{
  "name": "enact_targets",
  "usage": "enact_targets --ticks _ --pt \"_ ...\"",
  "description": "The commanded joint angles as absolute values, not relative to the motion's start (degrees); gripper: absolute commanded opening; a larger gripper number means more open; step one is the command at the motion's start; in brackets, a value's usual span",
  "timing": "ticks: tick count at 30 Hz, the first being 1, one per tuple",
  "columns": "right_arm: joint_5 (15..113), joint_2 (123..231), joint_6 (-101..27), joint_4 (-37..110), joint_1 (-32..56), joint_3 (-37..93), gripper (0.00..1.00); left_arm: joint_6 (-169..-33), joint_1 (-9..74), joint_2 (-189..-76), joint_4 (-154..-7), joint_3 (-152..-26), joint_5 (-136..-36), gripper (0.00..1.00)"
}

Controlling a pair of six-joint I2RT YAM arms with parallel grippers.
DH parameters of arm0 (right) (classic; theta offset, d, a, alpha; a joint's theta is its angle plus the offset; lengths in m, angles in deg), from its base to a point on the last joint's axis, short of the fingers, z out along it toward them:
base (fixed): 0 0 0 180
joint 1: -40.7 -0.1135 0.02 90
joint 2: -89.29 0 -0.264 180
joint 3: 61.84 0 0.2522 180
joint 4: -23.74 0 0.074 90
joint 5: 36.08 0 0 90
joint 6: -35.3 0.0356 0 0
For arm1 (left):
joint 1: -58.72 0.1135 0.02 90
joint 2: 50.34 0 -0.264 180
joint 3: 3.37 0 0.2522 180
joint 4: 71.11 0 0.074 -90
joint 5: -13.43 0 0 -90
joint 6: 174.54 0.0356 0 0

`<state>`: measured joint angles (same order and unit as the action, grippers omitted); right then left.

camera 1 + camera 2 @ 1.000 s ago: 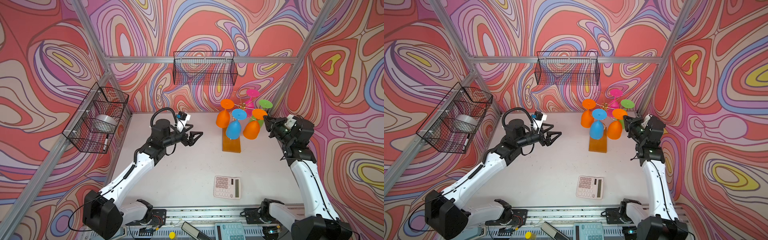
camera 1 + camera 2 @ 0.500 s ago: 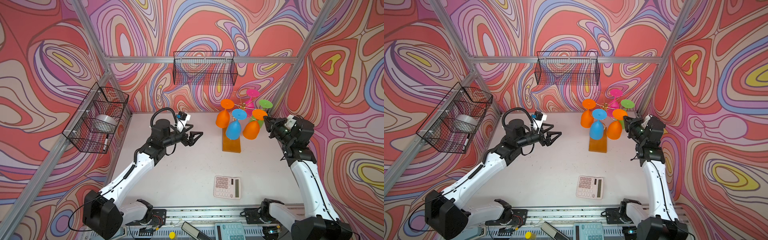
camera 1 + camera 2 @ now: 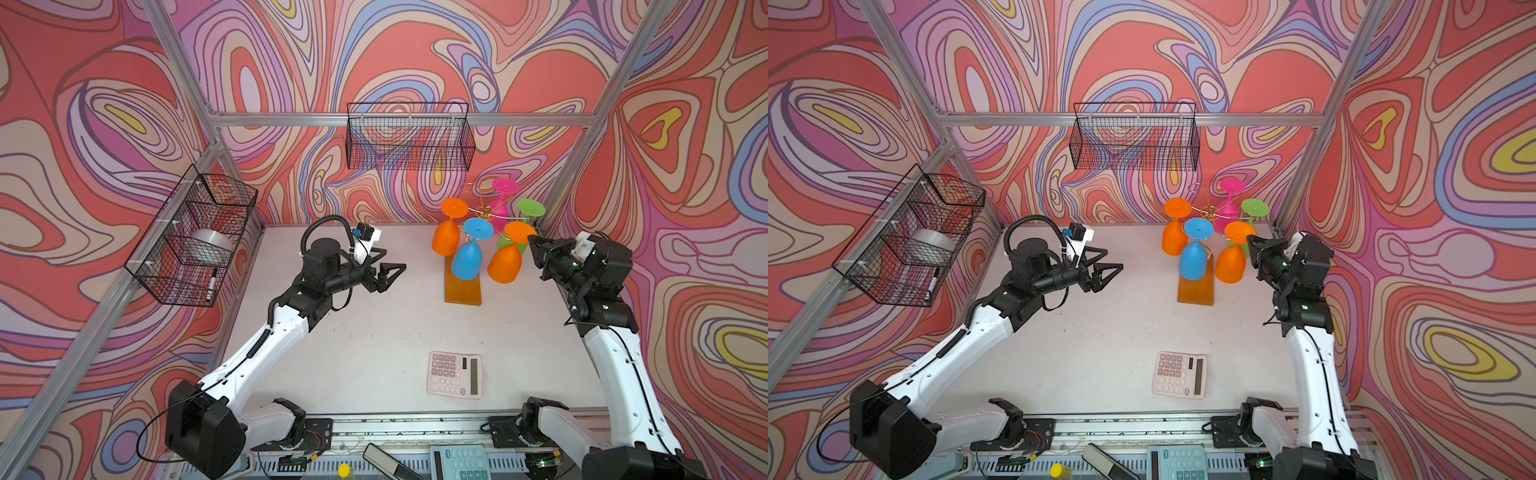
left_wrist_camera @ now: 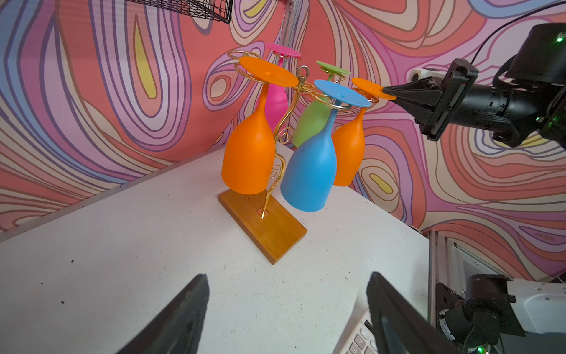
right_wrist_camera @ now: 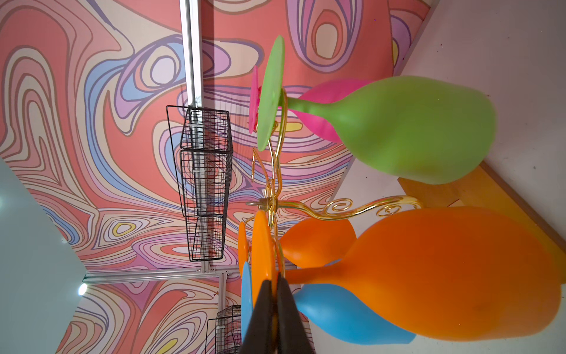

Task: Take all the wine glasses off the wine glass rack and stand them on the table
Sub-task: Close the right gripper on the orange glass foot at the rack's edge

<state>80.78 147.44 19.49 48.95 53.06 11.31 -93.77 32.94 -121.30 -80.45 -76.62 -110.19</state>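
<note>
calculator [image 3: 455,375]: flat on the bench [image 3: 374,332], nearer the front than the wine glass rack [image 3: 463,291], well apart from it; unmoved.
left gripper [image 3: 395,258]: hovers left of the rack, jaws released and empty; same place as a second ago.
right gripper [image 3: 530,239]: right of the rack, jaws clenched, tips at the foot rim of the orange wine glass [image 3: 505,262]; an actual pinch cannot be told; unchanged.
orange wine glass: hangs upside down on the rack, as before.
blue wine glass [image 3: 467,259]: hangs beside it, unchanged.
</note>
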Motion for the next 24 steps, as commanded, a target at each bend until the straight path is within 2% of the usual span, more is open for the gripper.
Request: enact_targets --ticks 1,24 --pt "81.5 146.4 18.4 49.5 53.4 13.7 0.00 -93.2 33.1 -120.7 -79.9 -76.5 -111.0 0.81" --pt "85.3 147.2 17.7 49.7 52.7 13.9 0.00 -93.4 33.1 -120.9 -80.3 -76.6 -111.7 0.82"
